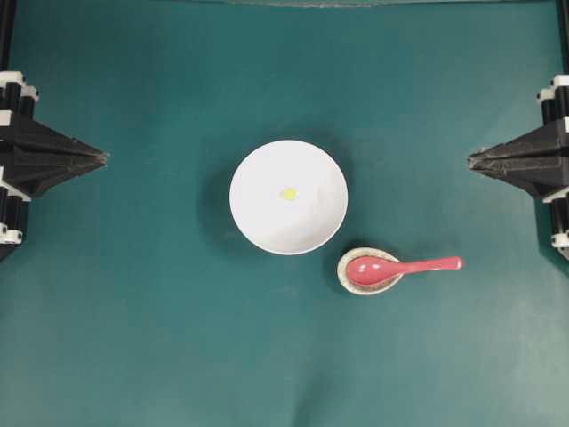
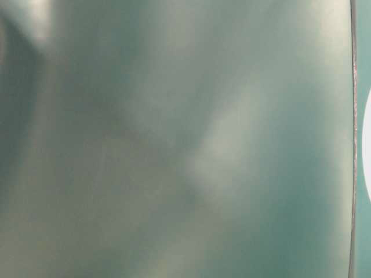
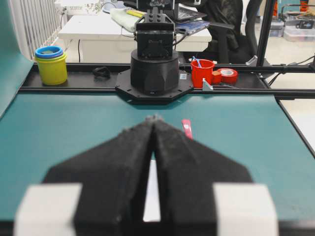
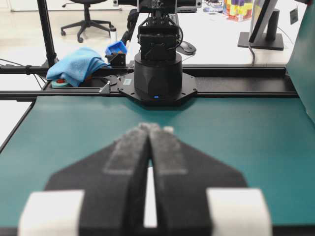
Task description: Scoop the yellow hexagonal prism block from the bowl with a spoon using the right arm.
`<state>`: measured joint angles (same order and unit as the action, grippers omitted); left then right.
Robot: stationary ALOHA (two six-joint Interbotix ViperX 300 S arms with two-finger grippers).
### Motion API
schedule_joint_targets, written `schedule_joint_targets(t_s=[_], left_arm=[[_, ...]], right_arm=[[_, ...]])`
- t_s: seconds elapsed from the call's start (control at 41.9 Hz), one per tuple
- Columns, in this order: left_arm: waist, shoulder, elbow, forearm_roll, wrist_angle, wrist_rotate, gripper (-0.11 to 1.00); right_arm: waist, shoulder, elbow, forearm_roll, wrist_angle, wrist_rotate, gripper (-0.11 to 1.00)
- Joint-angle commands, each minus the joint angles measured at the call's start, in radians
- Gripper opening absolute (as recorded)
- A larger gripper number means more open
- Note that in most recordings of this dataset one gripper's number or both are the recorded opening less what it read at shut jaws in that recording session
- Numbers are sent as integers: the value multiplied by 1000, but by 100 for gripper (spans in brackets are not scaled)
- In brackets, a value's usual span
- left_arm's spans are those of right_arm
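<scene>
Nothing started yet: both arms sit parked at the side edges of the green surface (image 1: 133,356), well apart from the dishes. The right hand (image 1: 473,161) has its fingers pressed together with nothing between them; the left hand (image 1: 102,157) looks the same, closed and empty.

The yellow hexagonal prism block (image 1: 289,193) lies near the middle of the bowl (image 1: 258,169), which stands mid-surface. The spoon (image 1: 400,266) rests with its head in the small speckled dish (image 1: 342,274) just beside the bowl's lower right rim, its handle sticking out toward the right arm's side.

Step in hand, as I judge it: fetch the spoon. To do it well, open the right hand first, come down on the free handle end (not the head, which sits in the dish), grip across the handle and keep the head level when lifting. The block is tiny, so the head should probably slide along the bowl's floor under it, not poke from above.

Counts: one bowl, one block, one spoon, one small dish, two arms. The table-level view is a blur, only a white edge at the right.
</scene>
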<state>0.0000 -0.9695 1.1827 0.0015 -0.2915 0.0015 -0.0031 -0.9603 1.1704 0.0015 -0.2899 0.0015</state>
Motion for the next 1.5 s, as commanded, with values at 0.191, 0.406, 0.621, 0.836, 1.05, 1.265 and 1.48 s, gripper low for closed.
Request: schedule_joint_targets(t_s=[0.191, 0.406, 0.621, 0.836, 1.05, 1.265, 1.48], left_arm=[[0, 8, -18, 9, 28, -3, 0], [0, 6, -17, 9, 32, 3, 0], [0, 6, -17, 9, 51, 6, 0], [0, 5, -17, 9, 61, 8, 0], [0, 5, -17, 11, 66, 8, 0], [0, 5, -17, 9, 64, 8, 0], [0, 5, -17, 9, 67, 8, 0]], right_arm=[[-5, 6, -23, 3, 18, 8, 0], [-5, 23, -20, 3, 18, 8, 11], [0, 77, -9, 12, 12, 9, 55], [34, 166, 3, 46, -25, 9, 55], [94, 324, 18, 97, -124, 9, 55], [149, 505, 55, 161, -291, 9, 55], [216, 646, 89, 252, -407, 9, 55]])
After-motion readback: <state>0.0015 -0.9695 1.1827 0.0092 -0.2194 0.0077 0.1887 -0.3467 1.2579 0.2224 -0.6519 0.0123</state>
